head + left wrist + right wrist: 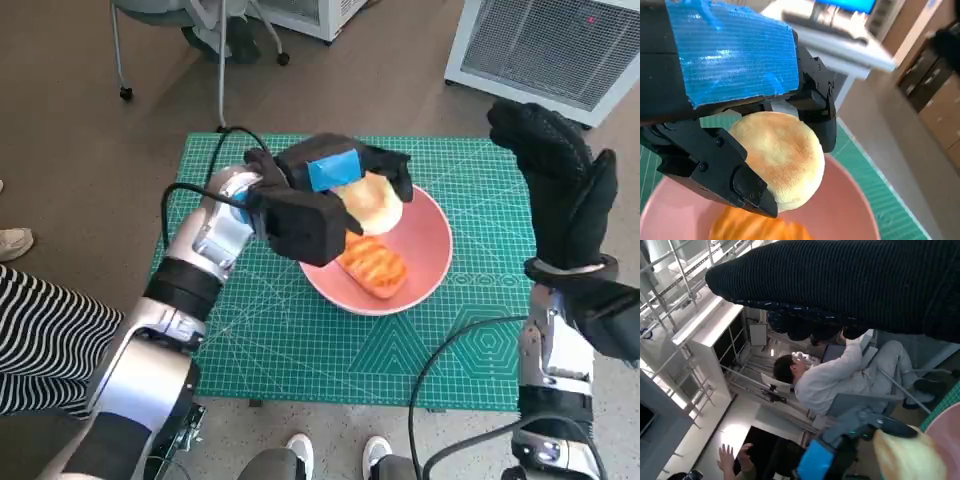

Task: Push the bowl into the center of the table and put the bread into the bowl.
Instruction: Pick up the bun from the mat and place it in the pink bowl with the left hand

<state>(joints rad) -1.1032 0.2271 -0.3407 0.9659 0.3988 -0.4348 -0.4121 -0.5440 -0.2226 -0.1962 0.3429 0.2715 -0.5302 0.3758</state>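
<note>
Left robot hand grips round, golden-browned bread.

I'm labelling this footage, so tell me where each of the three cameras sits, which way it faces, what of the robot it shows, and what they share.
Head view: on the head, looking steeply down at the green mat; shows both forearms, left hand, raised right hand.
Left wrist view: behind the left hand, facing the round bun it holds over the pink bowl.
Right wrist view: behind the gloved right hand, facing out into the room and a seated person.
Shared: all three show the bun and bowl.
</note>
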